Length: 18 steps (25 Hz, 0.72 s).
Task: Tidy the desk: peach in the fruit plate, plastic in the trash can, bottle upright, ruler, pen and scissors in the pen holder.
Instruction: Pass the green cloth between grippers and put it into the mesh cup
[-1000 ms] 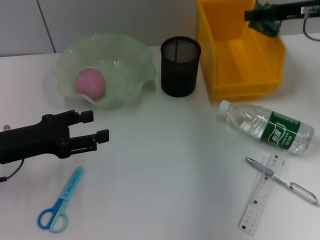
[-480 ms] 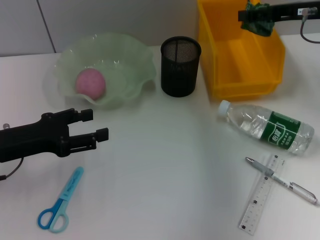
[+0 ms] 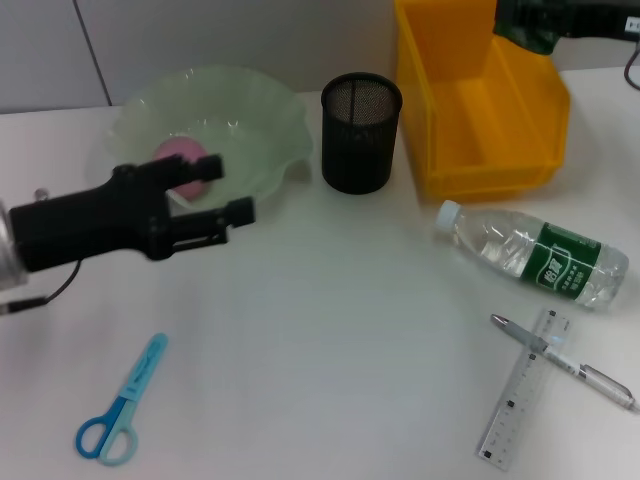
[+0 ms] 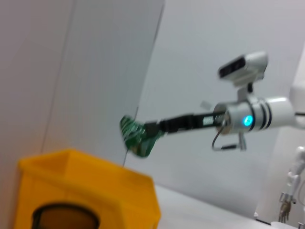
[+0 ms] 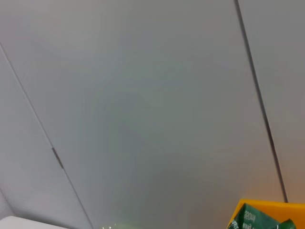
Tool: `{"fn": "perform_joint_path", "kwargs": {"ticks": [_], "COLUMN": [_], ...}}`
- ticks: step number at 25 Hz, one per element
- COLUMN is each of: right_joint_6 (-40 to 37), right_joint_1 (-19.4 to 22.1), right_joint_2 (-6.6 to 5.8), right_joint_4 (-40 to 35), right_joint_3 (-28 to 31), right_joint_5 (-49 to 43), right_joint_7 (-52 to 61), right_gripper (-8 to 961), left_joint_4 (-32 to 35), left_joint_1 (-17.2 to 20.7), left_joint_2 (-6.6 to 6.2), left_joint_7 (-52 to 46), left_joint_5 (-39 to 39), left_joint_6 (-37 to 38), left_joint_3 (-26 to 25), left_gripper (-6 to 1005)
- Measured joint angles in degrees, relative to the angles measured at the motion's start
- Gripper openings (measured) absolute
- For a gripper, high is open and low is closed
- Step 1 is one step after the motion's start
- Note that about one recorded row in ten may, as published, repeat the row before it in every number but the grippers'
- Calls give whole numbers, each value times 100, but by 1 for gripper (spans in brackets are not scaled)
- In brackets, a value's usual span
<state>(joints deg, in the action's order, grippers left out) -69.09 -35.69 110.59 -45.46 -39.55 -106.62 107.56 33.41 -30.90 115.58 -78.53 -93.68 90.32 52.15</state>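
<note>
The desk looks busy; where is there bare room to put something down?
The widest bare patch is the middle of the desk, between the scissors and the ruler, in front of the pen holder. The right side is crowded: bottle, pen, ruler. The left gripper hangs near the fruit plate.

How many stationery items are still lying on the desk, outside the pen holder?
3: scissors at the near left; pen and ruler crossed at the near right. None seems hidden.
</note>
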Motion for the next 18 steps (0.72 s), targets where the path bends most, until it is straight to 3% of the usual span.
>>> {"fn": "perform_joint_path", "kwargs": {"ticks": [4, 11, 14, 18], "right_joint_6": [-83, -521, -796, -1284], "right_joint_1": [186, 543, 795, 1199], "right_joint_2": [17, 124, 285, 639], "right_joint_4": [250, 482, 494, 476], "right_joint_3": [1, 2, 9, 11], "right_joint_5": [429, 1245, 1561, 2090], "right_joint_7": [-572, -1856, -2823, -4470], "right_gripper": [734, 734, 733, 733], "left_joint_4": [-15, -43, -39, -8], "left_joint_1": [-524, -873, -885, -884], "left_joint_2": [204, 261, 254, 243], "left_joint_7": [215, 295, 201, -81], "left_joint_5": [0, 3, 5, 7], "left_joint_6": [-57, -380, -463, -514], "left_joint_3": [-68, -107, -131, -144], "left_gripper": [742, 740, 739, 738]}}
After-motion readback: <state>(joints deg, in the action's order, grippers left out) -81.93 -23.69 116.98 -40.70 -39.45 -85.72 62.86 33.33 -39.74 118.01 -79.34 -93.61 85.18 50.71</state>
